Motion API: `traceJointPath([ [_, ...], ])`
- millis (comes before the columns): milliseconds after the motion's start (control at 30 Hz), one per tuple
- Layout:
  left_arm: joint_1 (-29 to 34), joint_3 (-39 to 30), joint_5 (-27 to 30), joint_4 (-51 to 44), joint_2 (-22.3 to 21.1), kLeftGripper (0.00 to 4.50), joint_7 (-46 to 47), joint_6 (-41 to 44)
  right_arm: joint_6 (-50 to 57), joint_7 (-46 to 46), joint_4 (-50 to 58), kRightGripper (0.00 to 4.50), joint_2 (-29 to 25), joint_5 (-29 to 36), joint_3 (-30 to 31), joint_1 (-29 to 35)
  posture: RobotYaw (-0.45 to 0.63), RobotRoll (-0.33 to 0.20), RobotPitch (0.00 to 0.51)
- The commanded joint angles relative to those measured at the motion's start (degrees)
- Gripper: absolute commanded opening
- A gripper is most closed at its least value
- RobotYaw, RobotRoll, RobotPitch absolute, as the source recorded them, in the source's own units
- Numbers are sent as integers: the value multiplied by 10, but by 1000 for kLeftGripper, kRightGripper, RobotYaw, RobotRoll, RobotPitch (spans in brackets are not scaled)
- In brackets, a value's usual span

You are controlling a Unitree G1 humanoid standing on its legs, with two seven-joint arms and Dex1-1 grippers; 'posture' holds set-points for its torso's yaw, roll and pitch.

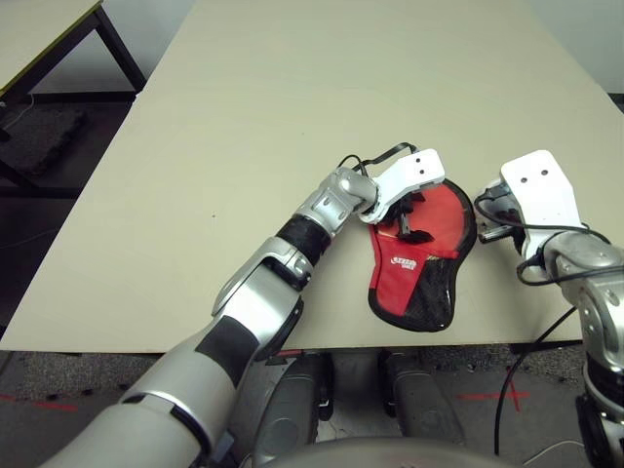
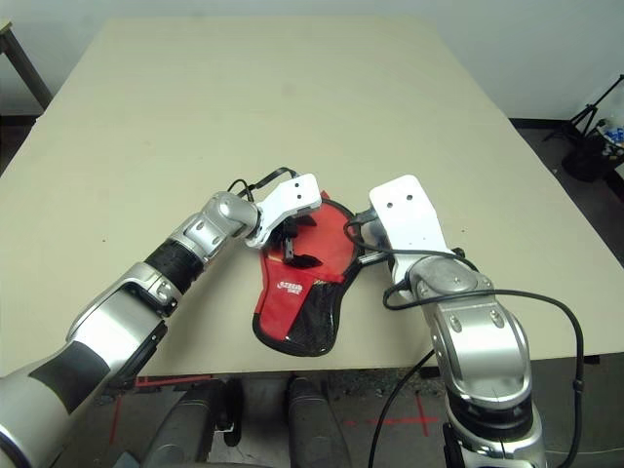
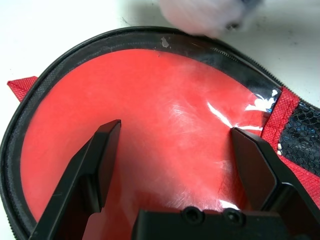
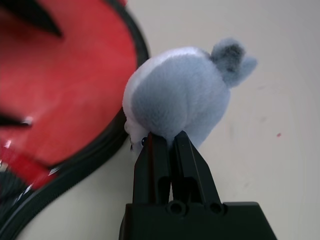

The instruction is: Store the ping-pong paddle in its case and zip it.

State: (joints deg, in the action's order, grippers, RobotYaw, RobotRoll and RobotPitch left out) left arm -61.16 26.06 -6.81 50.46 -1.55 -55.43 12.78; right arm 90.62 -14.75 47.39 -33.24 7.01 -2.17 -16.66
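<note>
My left pincer (image 1: 414,219) hangs over the round end of the case (image 1: 421,263), its two black fingers (image 3: 95,170) spread wide with nothing between them, tips close above the red surface; I cannot tell whether they touch it. My right pincer (image 4: 167,145) sits just beside the case's right rim, fingers pressed together and pinching a small grey-blue fluffy toy animal (image 4: 182,97), which rests against the black zipper edge of the case.

The case lies flat on the worktop (image 1: 292,117), near its front edge and toward the right side, round end pointing away from me and the narrow handle end reaching almost to the front edge. It is paddle-shaped, red fabric with a black zipper border running all round. The narrow half carries a black mesh pocket (image 1: 429,292) and a white logo (image 1: 403,262). The round half shows a smooth, glossy red face under my left fingers, with a clear shiny film catching the light where it meets the mesh; I cannot tell whether that face is the paddle itself or the case's own cover. A short red tab (image 3: 20,87) sticks out from the rim at one side.
</note>
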Motion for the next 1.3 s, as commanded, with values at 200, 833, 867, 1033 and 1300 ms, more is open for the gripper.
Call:
traceJointPath([
  [200,29,30,-52,69,-3,4500,27,31,19,-46,48,23,-48,71,-43,94,-172,0,222],
  [833,23,27,-54,81,-3,4500,37,25,19,-172,126,23,-196,379,-156,208,-180,0,207],
  [867,23,27,-54,81,-4,4500,37,24,19,-173,126,23,-204,400,-161,212,-180,0,207],
  [1033,23,24,-53,84,-3,4500,42,23,19,-147,117,23,-226,458,-173,220,-179,0,201],
  [1300,24,-5,-30,48,-11,4500,41,31,19,-134,-3,1528,-257,623,-237,115,-181,0,195],
])
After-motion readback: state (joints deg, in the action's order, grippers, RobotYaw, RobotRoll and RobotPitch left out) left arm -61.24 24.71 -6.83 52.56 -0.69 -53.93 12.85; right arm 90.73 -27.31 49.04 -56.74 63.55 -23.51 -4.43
